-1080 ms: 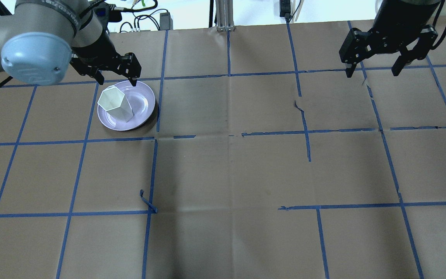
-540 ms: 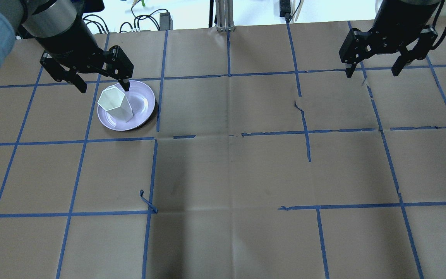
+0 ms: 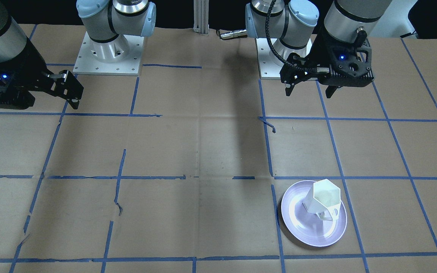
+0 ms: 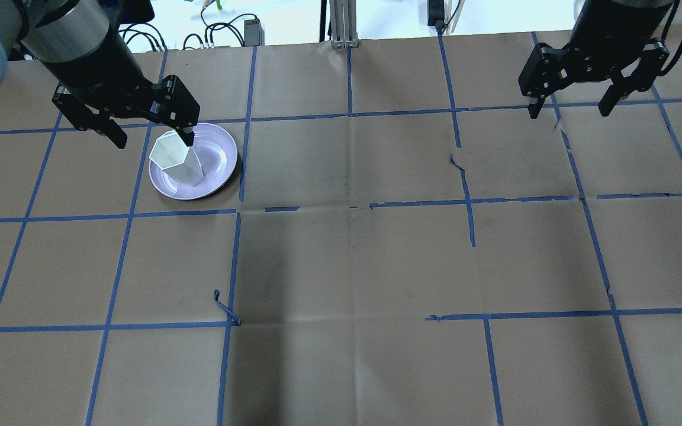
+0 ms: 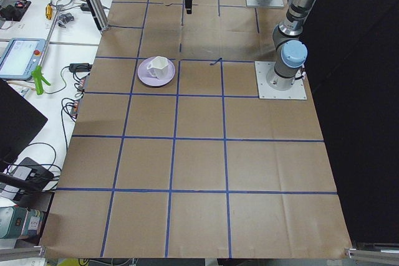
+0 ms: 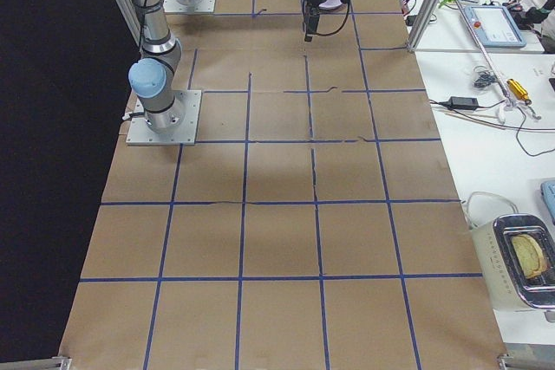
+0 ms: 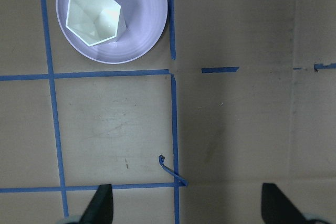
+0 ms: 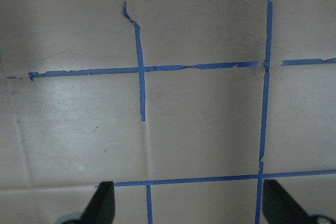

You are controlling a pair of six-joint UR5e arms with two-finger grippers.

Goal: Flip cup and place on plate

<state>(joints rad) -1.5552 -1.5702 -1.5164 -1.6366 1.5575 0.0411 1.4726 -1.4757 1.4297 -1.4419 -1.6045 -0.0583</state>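
The white faceted cup [image 4: 175, 158] stands upright, mouth up, on the lavender plate [image 4: 219, 157] at the far left of the table. In the front view the cup [image 3: 324, 197] sits on the plate [image 3: 302, 223] with its handle toward the camera. My left gripper [image 4: 153, 139] is open and empty, raised high on the robot's side of the plate. In the front view it [image 3: 309, 94] hangs clear of the cup. The left wrist view shows the cup [image 7: 94, 17] on the plate [image 7: 142, 30], far from the fingertips [image 7: 102, 205]. My right gripper [image 4: 569, 111] is open and empty at the far right.
The table [image 4: 353, 266] is covered in brown paper with a blue tape grid; a loose tape curl [image 4: 225, 307] sticks up at centre left. Both arm bases [image 3: 108, 53] stand at the robot's edge. Cables and an aluminium post [image 4: 344, 23] lie beyond the far edge.
My left gripper has lifted and drawn back to the left from the plate, still open. The cup stays on the plate. The right arm has not moved.
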